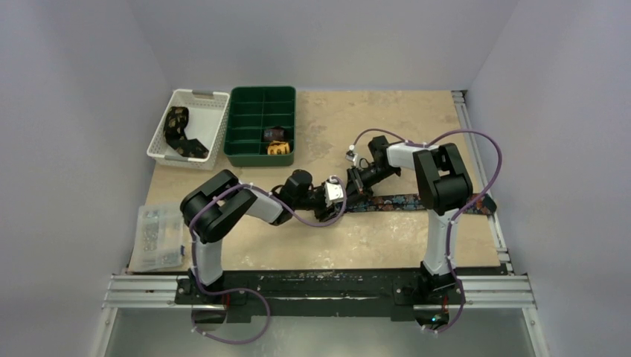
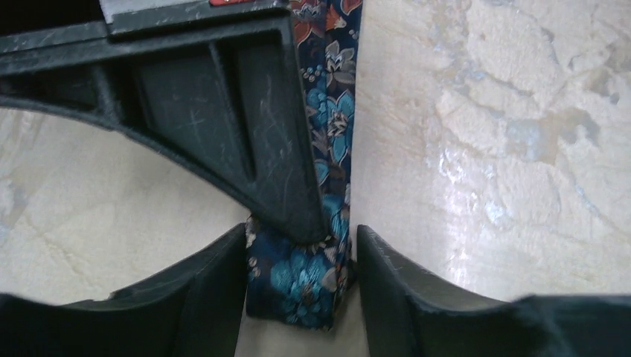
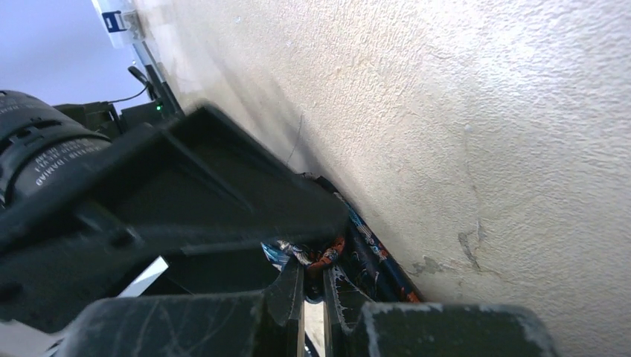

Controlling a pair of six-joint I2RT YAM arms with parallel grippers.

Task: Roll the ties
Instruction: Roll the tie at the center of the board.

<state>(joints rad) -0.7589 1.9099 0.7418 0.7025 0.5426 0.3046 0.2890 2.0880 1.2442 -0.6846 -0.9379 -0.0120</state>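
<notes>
Tabletop [image 1: 402,245] beige | walls [image 1: 320,37] grey | left jaws straddle tie [image 2: 298,286], grip unclear | right jaws clenched

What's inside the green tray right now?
Two rolled ties sit in the green tray: a dark roll and, nearer the arms, a yellow roll, in right-hand compartments. The tray's near wall covers some floor behind it, so anything flat there would not show.

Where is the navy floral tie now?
Top view: the navy tie lies on the table, right of centre, its left end at the left gripper and right gripper.
</notes>
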